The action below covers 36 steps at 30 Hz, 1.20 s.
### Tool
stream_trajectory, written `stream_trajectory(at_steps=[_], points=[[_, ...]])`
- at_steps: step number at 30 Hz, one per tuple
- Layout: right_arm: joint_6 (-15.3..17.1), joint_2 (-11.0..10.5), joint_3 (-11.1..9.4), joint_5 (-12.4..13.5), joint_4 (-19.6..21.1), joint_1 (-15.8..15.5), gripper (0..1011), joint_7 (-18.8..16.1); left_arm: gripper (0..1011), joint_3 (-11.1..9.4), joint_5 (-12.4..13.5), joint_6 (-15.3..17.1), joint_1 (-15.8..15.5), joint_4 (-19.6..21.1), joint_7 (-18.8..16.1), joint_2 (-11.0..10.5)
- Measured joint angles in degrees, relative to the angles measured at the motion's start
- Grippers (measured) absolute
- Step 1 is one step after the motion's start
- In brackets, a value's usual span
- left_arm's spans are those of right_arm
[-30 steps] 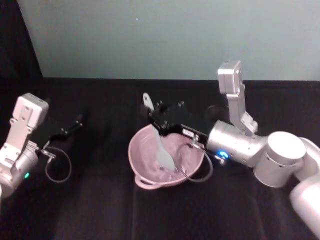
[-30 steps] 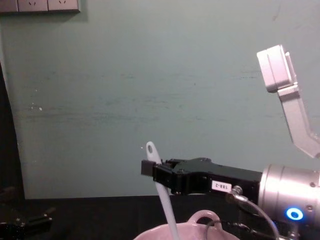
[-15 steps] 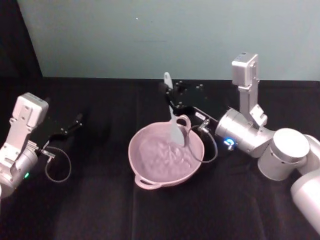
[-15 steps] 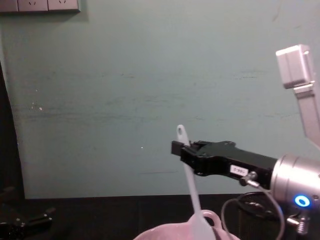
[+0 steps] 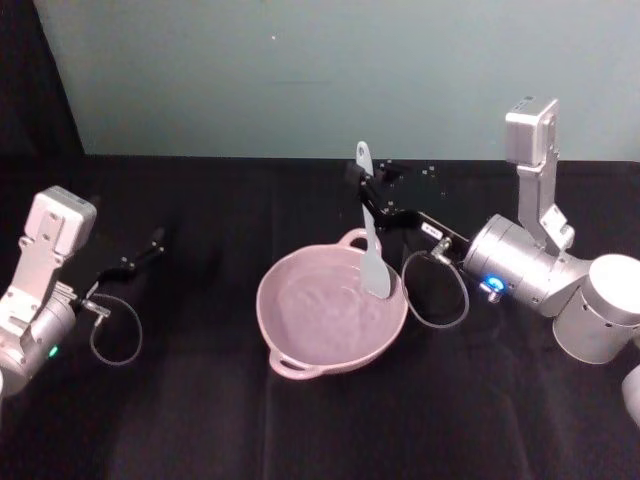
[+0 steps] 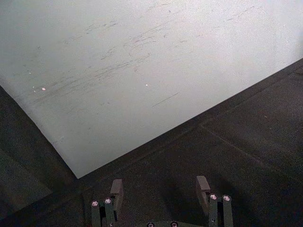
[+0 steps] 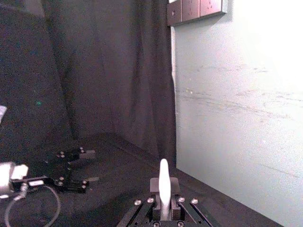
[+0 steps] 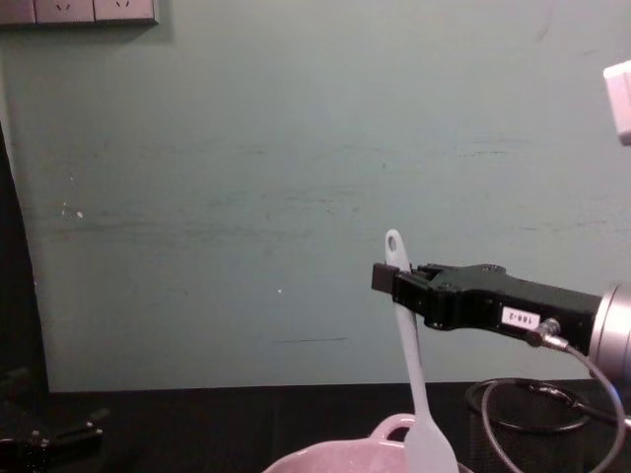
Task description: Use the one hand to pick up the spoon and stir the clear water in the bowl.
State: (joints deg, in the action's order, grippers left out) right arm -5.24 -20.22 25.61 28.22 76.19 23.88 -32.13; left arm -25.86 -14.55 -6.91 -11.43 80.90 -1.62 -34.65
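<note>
Right gripper (image 5: 364,186): I see it clamped on the spoon (image 5: 372,250), hanging over the bowl (image 5: 265,305).
Left gripper (image 5: 150,245): parked left, fingers apart.

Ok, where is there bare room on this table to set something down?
Bare table lies in front of the bowl, and between it and the parked left end effector. Crowded right of the bowl: right end effector holding the spoon, its cable, a mesh cup.

1 spoon (image 5: 370,235), 1 bowl (image 5: 335,360), 1 mesh cup (image 8: 513,445), 1 left gripper (image 6: 159,189), 1 right gripper (image 8: 386,279).
</note>
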Motion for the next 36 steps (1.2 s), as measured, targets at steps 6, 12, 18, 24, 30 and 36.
stream_trajectory(at_steps=[6, 12, 18, 24, 30, 36], points=[[1.59, -0.18, -0.77, 2.91, 1.68, -0.6, 118, -1.04, 1011, 0.0, 0.0, 0.0, 0.0, 0.0, 0.0, 0.0], [2.43, -0.44, -1.01, 5.09, 2.86, -0.82, 118, -1.4, 1011, 0.0, 0.0, 0.0, 0.0, 0.0, 0.0, 0.0], [2.53, -0.78, -1.01, 6.39, 3.81, -1.07, 118, -1.6, 1011, 0.0, 0.0, 0.0, 0.0, 0.0, 0.0, 0.0], [3.02, -1.15, -2.66, 9.61, 5.6, -1.35, 118, -1.14, 1011, 0.0, 0.0, 0.0, 0.0, 0.0, 0.0, 0.0], [3.21, -2.14, -6.25, 14.49, 6.82, -1.48, 118, 0.05, 1011, 0.0, 0.0, 0.0, 0.0, 0.0, 0.0, 0.0], [3.34, -2.89, -8.98, 18.02, 6.09, -1.12, 118, 1.22, 1011, 0.0, 0.0, 0.0, 0.0, 0.0, 0.0, 0.0]])
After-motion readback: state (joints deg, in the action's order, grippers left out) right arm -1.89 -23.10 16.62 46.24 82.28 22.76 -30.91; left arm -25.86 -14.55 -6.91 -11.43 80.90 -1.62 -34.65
